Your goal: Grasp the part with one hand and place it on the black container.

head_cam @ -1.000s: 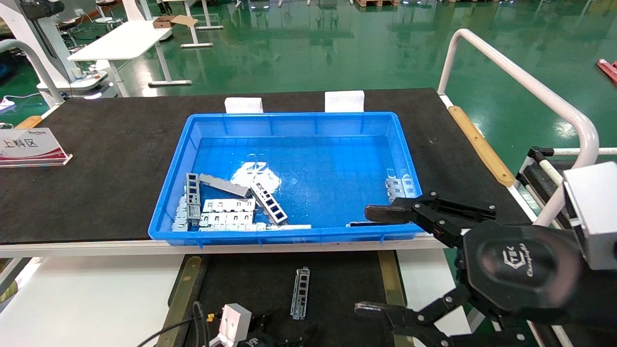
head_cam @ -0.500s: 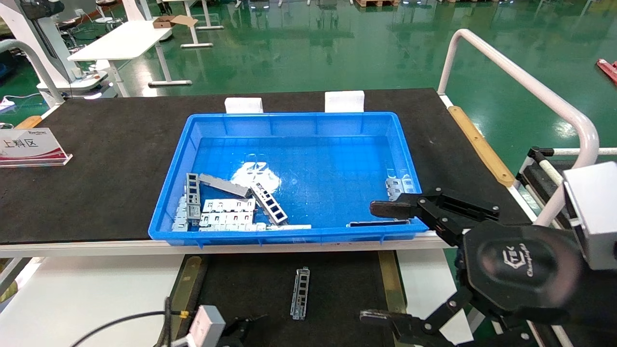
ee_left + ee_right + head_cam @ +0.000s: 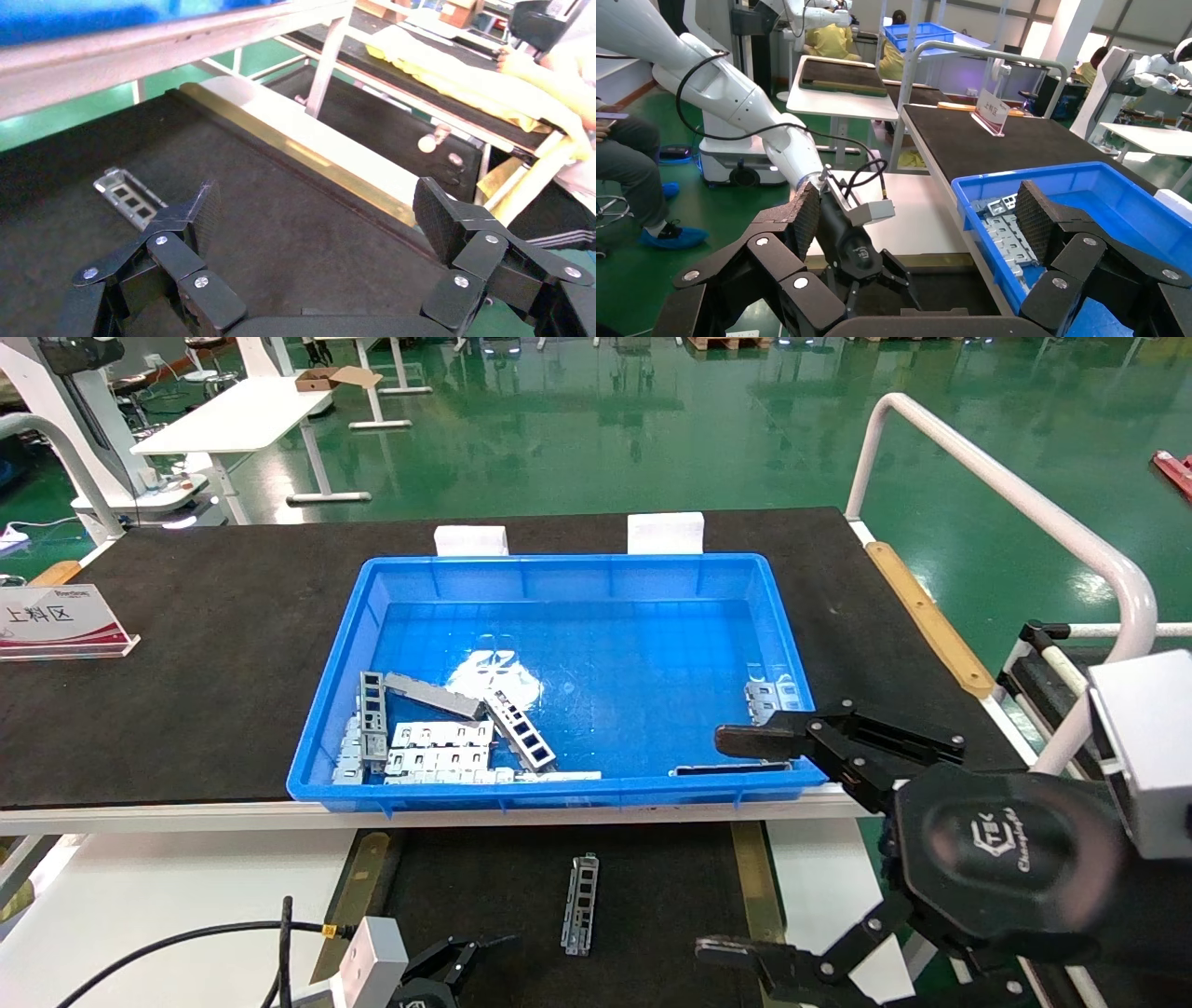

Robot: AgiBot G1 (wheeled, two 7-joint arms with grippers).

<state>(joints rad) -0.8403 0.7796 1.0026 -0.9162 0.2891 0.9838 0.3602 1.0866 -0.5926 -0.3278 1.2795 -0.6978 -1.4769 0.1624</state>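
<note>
Since a second ago our left gripper [image 3: 466, 957], fingers spread, has slid toward eight o'clock of the narrow silver-grey channel part [image 3: 581, 904], which already lies on the flat black brass-edged container [image 3: 652, 887]. Our right gripper [image 3: 736, 845] hovers open at three o'clock, empty.

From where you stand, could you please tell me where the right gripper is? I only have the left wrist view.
Observer: The right gripper hangs open at the near right corner of the blue crate.
Operator: Thank you. Are any parts left in the crate?
Observer: Yes, several lie heaped in its near left corner.
Operator: And the part I can see?
Observer: The part lies alone on the black container, about midway between its brass strips.
</note>
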